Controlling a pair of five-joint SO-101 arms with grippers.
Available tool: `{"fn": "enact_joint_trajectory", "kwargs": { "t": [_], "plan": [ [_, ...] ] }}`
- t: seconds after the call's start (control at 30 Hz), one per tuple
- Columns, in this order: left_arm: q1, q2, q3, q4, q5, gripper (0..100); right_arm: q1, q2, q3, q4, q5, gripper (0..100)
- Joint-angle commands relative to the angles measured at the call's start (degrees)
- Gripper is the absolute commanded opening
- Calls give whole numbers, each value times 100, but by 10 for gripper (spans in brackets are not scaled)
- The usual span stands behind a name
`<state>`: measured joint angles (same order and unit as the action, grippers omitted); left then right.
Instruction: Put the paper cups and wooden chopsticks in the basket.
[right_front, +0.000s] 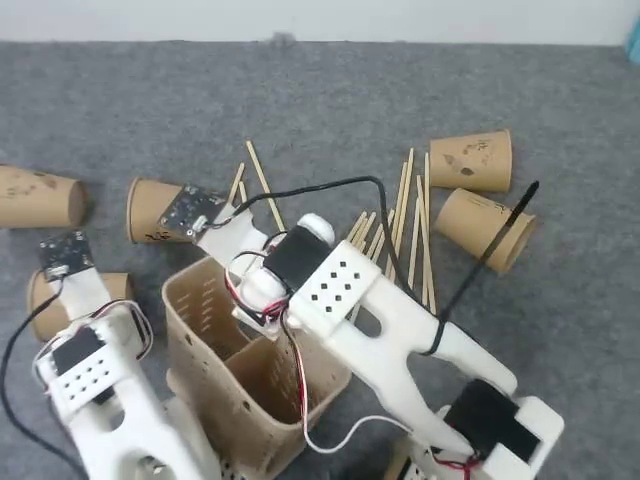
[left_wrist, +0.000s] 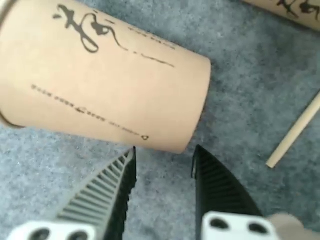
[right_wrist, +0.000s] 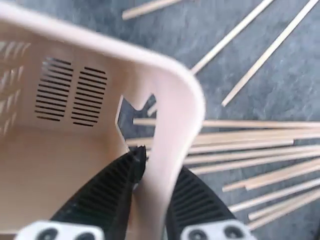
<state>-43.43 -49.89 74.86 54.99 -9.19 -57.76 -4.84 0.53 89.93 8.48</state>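
basket (right_front: 196, 345): upright on the grey carpet (right_front: 330, 100), open side up, pale walls with slots.
right gripper (right_wrist: 160, 162): shut tight on a corner of the basket (right_wrist: 186, 95), at the rim — one finger inside the wall, one outside.
chopsticks (right_front: 405, 225): a loose bunch, flat on the carpet, just right of the basket in the high view; in the right wrist view, lying right past the basket's rim (right_wrist: 260, 150).
two more chopsticks (right_front: 262, 185): flat on the carpet, just behind the basket, close together.
near cup (right_front: 40, 312): on its side, just left of the basket, partly under the left arm; big and close in the left wrist view (left_wrist: 105, 80).
left gripper (left_wrist: 165, 150): fingers a little apart, nothing between them — side of the near cup just past the tips.
second cup (right_front: 150, 210): on its side, behind the basket and a bit to the left, partly hidden by the tip of the right arm.
far cup (right_front: 35, 197): on its side, well to the left of the basket.
upper right cup (right_front: 472, 160): on its side, well right of the basket, past the chopsticks.
lower right cup (right_front: 485, 228): on its side, near the upper right cup, also past the chopsticks from the basket.
black wire (right_front: 330, 185): looping up from the right arm, behind the basket, over the bunch of chopsticks.
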Motion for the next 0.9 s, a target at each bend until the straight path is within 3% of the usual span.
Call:
{"fn": "enact_joint_trajectory", "kwargs": {
  "t": [0.0, 0.23, 0.43, 0.53, 0.87],
  "plan": [
    [-35, -88, -171, -202, 97, 181, 163, 4, -870, 593, 229, 8],
    [-44, -88, -163, -211, 97, 181, 760, 22, -3244, 1297, 1345, 8],
    [-53, -88, -163, -211, 97, 181, 1218, 277, -4149, 1138, 2356, 8],
    [-44, -88, -163, -211, 97, 181, 1508, 532, -4334, 576, 3051, 8],
    [-44, -88, -136, -211, 97, 181, 2088, 1684, -4352, -813, 3218, 8]
  ]
}}
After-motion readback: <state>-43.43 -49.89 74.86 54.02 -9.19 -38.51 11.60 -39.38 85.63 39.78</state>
